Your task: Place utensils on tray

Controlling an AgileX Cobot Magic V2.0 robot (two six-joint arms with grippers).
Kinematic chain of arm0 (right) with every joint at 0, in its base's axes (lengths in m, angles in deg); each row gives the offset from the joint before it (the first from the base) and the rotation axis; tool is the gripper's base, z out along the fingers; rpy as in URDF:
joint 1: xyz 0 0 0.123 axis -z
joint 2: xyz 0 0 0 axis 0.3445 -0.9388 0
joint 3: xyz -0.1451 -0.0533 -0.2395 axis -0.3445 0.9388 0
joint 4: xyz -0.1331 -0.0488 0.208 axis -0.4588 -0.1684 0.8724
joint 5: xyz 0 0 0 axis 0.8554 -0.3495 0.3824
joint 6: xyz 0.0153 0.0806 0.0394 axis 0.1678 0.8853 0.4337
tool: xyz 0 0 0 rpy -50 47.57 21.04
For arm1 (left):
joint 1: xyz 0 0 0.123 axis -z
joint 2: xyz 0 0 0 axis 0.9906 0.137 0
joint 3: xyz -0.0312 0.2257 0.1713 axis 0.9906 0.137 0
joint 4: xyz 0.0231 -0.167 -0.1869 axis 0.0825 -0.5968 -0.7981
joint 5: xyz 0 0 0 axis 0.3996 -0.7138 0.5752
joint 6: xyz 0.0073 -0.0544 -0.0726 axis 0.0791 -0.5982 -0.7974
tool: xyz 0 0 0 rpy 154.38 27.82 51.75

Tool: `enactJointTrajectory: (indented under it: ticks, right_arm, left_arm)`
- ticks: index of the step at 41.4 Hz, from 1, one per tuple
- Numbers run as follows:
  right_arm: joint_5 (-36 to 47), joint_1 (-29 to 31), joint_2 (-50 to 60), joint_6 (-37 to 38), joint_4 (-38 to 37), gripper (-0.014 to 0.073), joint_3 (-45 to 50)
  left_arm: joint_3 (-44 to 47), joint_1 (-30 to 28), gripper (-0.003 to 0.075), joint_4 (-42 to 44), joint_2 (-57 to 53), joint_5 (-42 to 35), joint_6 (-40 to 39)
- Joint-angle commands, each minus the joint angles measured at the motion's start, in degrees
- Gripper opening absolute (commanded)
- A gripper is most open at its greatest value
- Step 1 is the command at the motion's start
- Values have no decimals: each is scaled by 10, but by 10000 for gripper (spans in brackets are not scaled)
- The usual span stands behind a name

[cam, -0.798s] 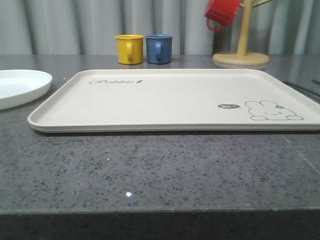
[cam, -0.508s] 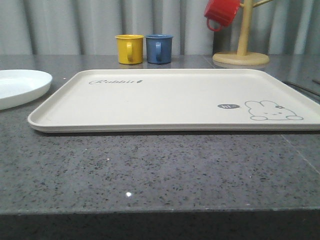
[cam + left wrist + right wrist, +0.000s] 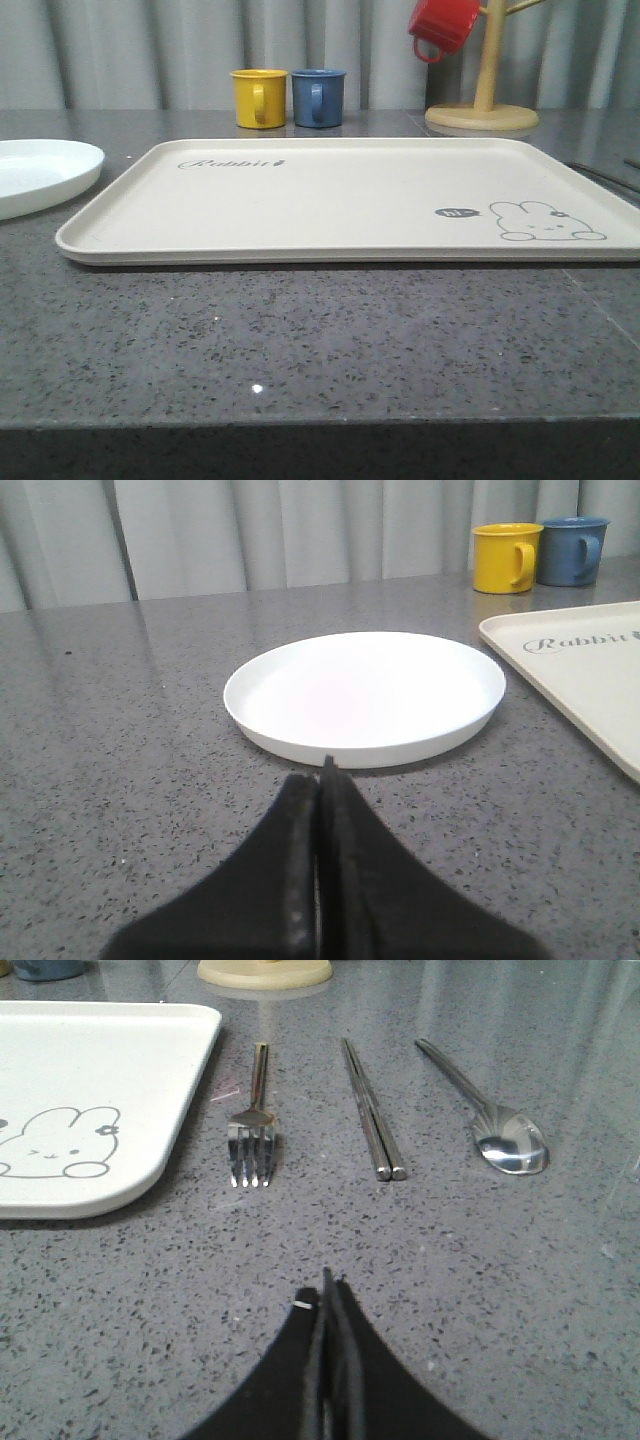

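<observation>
The cream tray (image 3: pixel 340 195) with a rabbit drawing lies flat in the middle of the counter, with nothing on it. A round white plate (image 3: pixel 365 692) rests on the counter to its left; my left gripper (image 3: pixel 324 770) is shut and empty just short of the plate's near rim. In the right wrist view a silver fork (image 3: pixel 253 1130), a pair of metal chopsticks (image 3: pixel 372 1112) and a spoon (image 3: pixel 490 1120) lie side by side on the counter beside the tray's rabbit corner (image 3: pixel 90 1110). My right gripper (image 3: pixel 327 1285) is shut and empty, well short of them.
A yellow mug (image 3: pixel 259 97) and a blue mug (image 3: pixel 318 96) stand behind the tray. A wooden mug tree (image 3: pixel 484 90) at the back right holds a red mug (image 3: pixel 443 25). Grey speckled counter stretches in front of the tray.
</observation>
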Motion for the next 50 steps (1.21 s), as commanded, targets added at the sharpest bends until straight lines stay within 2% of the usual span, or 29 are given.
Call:
enactJointTrajectory:
  ticks: [1, 20, 29, 33, 42, 46, 50]
  right_arm:
    - [48, 3, 10, -2, -5, -113, -2]
    - [58, 3, 10, -2, -5, -113, -2]
    - [93, 3, 10, -2, -5, -113, -3]
    - [114, 3, 10, -2, -5, -113, -12]
    - [64, 3, 10, -2, -27, -113, -122]
    - [18, 3, -2, -2, -27, -113, -186]
    - [-22, 3, -43, -2, -27, -113, -246]
  left_arm:
    - [2, -1, -19, -4, -11, -48, -6]
    - [2, -1, -19, -4, -11, -50, -6]
    - [1, -1, -19, -4, -11, -105, -6]
    - [-3, -1, -19, -4, -11, -157, -6]
    - [-85, -1, -19, -4, -8, -170, -6]
    - [-140, -1, -19, -4, 8, -133, -6]
    - [-207, -1, -19, -4, 50, -51, -6]
